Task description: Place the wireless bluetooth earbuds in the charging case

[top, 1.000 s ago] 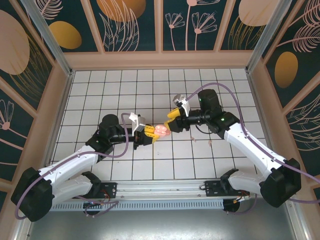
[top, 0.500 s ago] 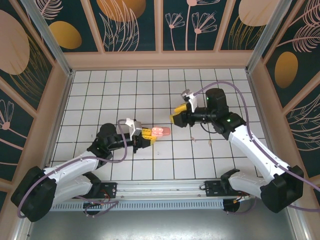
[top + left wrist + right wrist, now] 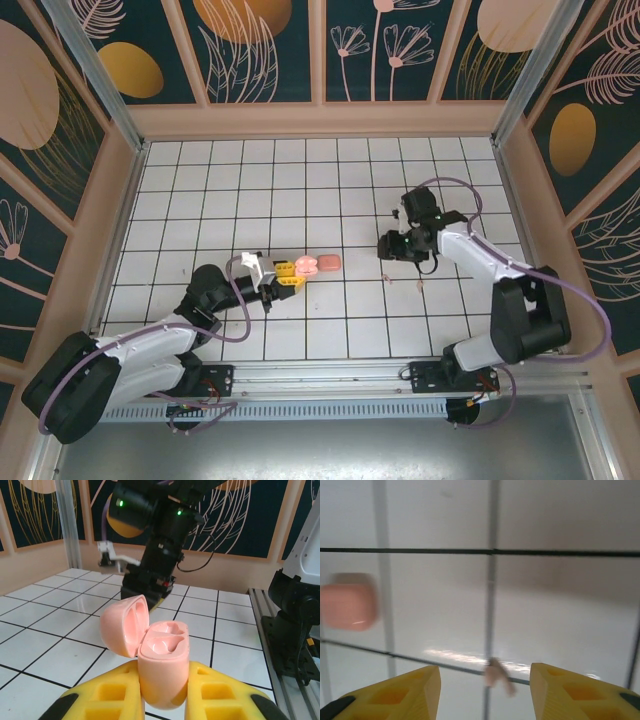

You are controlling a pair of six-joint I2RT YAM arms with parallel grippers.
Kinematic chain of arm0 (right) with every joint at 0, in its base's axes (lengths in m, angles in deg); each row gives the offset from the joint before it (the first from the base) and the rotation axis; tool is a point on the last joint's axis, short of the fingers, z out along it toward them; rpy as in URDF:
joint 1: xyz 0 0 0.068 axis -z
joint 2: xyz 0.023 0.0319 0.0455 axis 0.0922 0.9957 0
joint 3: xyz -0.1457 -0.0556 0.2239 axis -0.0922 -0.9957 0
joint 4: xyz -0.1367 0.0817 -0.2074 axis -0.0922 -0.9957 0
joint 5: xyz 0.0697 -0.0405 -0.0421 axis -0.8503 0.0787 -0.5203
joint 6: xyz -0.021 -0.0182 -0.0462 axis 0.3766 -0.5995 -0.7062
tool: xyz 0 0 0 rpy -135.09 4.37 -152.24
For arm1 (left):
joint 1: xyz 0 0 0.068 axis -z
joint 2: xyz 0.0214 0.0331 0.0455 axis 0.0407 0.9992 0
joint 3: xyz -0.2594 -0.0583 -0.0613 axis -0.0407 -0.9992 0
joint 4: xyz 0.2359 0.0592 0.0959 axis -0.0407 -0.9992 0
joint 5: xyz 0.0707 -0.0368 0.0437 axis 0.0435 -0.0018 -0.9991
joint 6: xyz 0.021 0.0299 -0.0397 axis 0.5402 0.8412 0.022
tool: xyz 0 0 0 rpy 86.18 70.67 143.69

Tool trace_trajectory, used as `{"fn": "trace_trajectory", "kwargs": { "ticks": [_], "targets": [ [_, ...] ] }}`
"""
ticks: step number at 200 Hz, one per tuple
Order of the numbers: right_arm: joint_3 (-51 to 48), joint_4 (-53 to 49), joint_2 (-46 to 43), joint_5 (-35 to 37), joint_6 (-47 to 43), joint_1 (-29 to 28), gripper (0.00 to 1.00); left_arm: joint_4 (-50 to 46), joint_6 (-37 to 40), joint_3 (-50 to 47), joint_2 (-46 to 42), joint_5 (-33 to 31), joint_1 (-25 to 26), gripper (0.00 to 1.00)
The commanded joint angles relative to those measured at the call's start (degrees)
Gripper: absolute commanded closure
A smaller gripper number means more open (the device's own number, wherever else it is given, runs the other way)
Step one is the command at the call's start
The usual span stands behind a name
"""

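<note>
My left gripper (image 3: 162, 682) is shut on the pink charging case (image 3: 162, 667), which it holds upright. The lid (image 3: 124, 625) is swung open to the left and both sockets are bare. From above, the left gripper (image 3: 287, 274) holds the case (image 3: 308, 266) well above the floor at centre. Two tiny salmon earbuds (image 3: 390, 283) (image 3: 419, 285) lie on the tiles to its right. My right gripper (image 3: 388, 247) points down close by them. Its jaws (image 3: 485, 672) stand open over one blurred earbud (image 3: 496, 676) on a grout line, without touching it.
White tiled floor (image 3: 300, 170) inside a low wooden wall (image 3: 320, 118). A blurred coral rounded shape (image 3: 347, 607) sits left in the right wrist view. The right arm (image 3: 155, 545) looms behind the case. The base rail (image 3: 330, 375) runs along the near edge.
The right arm has swung away from the case to the right and tipped down toward the floor. The left gripper has drawn back toward its base with the case.
</note>
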Motion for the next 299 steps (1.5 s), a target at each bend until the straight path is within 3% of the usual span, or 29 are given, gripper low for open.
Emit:
{"fn": "trace_trajectory", "kwargs": {
  "ticks": [1,80,139,241,274,299],
  "targets": [
    [1.79,-6.86,3.79,7.87,4.29,1.53,0.53,1.27,2.15,0.17,-1.46,-1.14,0.33,0.82],
    [1.24,-12.80,8.80,14.76,8.25,4.22,0.56,-2.77,3.39,0.00,-5.05,-2.91,0.33,0.82],
    [-1.69,-12.15,9.29,12.02,8.74,4.23,0.63,-3.50,3.39,0.16,-5.23,-2.85,0.31,0.82],
    [-3.39,-11.11,9.16,9.97,8.83,4.22,0.84,-4.74,3.44,0.34,-5.76,-3.43,0.37,0.82],
    [-3.14,-9.15,4.94,8.46,8.81,3.35,0.85,-2.50,3.11,-0.33,-4.85,-4.57,0.33,0.82],
    [-3.14,-4.58,-1.03,4.73,9.13,1.82,0.85,4.79,1.10,-2.01,-2.64,-6.35,0.84,0.83]
  ]
}}
